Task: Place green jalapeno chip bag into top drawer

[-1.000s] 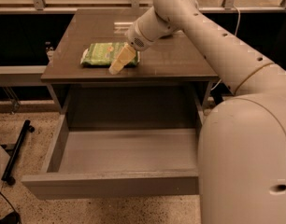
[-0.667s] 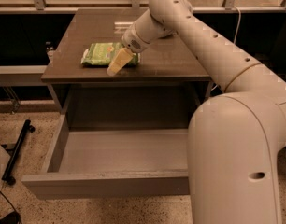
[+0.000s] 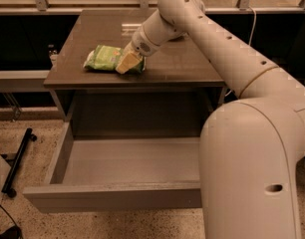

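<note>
Early stage of the placing task. The bag [image 3: 103, 59] lies flat on the table [image 3: 187, 71], towards its front-left part, and is not yet lifted. The drawer [image 3: 112, 197] below stands pulled well out with no bag in it, so the opening is done, while grasping, carrying and releasing are judged left to do. The gripper [image 3: 128, 62] is down on the right end of the bag, touching it; whether it is apart, together or clamped on the bag cannot be told from this view. The arm [image 3: 217, 41] reaches in from the right foreground across the table top, and its bulky base hides the drawer's right end. Materials: the bag is a crinkly film pouch, light green with white and darker green print, flat and roughly rectangular, with a puckered, faintly glossy surface; it is likely to deform and slip under a pinch. The gripper's tip is pale yellow, wedge-shaped and matte. The arm is a smooth off-white shell with rounded joints and small dark dots along its links. Table and drawer share a grey-brown matte finish. The drawer is a wide, shallow box with a plain, handleless front panel and a smooth bottom. The floor [image 3: 117, 228] is speckled, like terrazzo.
</note>
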